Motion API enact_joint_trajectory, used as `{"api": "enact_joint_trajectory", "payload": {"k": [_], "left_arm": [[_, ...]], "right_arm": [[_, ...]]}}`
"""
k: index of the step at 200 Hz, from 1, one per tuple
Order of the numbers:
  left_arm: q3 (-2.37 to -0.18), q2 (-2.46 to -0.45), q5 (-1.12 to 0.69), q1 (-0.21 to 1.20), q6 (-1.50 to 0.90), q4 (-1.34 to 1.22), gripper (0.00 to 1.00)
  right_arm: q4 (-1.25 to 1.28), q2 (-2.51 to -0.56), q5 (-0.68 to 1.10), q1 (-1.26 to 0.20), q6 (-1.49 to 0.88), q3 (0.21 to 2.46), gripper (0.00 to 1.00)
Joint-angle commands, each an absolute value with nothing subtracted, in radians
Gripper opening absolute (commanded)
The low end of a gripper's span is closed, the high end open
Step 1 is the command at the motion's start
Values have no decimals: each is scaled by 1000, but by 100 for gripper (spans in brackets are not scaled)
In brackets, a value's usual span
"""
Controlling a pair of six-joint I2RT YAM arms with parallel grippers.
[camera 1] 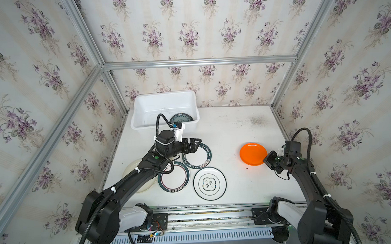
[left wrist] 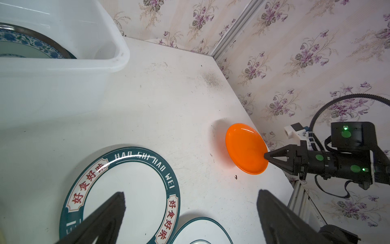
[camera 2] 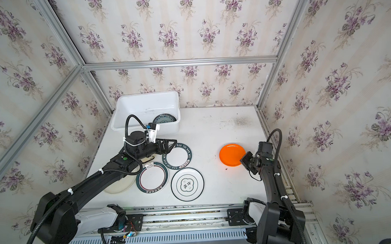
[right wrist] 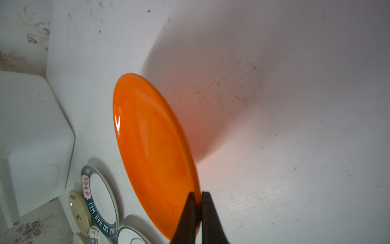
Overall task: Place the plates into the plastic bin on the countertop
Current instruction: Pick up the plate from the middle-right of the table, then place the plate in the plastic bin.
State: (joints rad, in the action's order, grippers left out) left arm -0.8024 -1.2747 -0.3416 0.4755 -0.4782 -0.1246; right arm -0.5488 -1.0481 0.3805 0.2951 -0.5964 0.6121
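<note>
At right of centre in a top view, clamped tight with the right gripper (camera 1: 265, 159) on the right rim of a round glossy orange plate (camera 1: 252, 153). Tilted, with a shadow beneath; hard to tell whether fully off the surface.

Left of centre, hovering with the left gripper (camera 1: 195, 145) spread wide and empty over a round white plate with dark-green lettered band (camera 1: 199, 157).

Judged as early in the task:
- **Done:** only one round blue-green patterned plate (camera 1: 181, 118) lying inside the white rectangular plastic bin (camera 1: 140, 111), at upper centre-left.
- **Left to move:** besides the orange and lettered ones, a white plate with green band and red ring (camera 1: 173, 179), a white plate with thin dark rim and centre emblem (camera 1: 209, 183), and a cream plate (camera 1: 129, 174) half hidden under the left arm.

Underneath, flat white countertop (camera 1: 224, 130), scuffed, with a patch of dark specks (camera 1: 256, 121) toward upper right. Around, aluminium frame rails (camera 1: 199, 62) and wallpaper with purple flowers (camera 1: 186, 26).
</note>
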Motion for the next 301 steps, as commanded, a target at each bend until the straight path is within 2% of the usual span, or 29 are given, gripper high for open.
{"api": "enact_joint_trajectory", "payload": {"k": [1,43,83,110,117,137,170,243,278,283,301], "left_arm": [[-835,-1326,-413,476,-521,-130,100],[-864,-1392,-443,483,-547,-130,100],[-891,-1419,-429,511,-558,-132,100],[-933,-1458,-429,530,-563,-133,99],[-946,-1470,-427,536,-566,-134,96],[-984,-1496,-415,565,-549,-137,79],[-1050,-1567,-406,587,-565,-142,78],[-1133,-1648,-424,600,-586,-154,65],[-1150,-1673,-425,606,-590,-155,56],[-1153,-1676,-426,607,-591,-153,50],[-1155,-1679,-425,607,-592,-152,45]], "right_arm": [[-479,-1042,456,285,-656,610,0],[-395,-1052,534,270,-689,608,0],[-239,-1126,653,206,-781,613,0],[-171,-1148,647,132,-821,632,0],[-152,-1154,647,110,-831,638,0],[-104,-1185,678,71,-881,658,0],[-100,-1197,694,27,-900,697,0],[-96,-1195,651,-84,-908,730,0],[-81,-1191,647,-119,-919,729,0],[-80,-1187,646,-123,-919,729,0],[-90,-1172,635,-132,-908,733,0]]}}
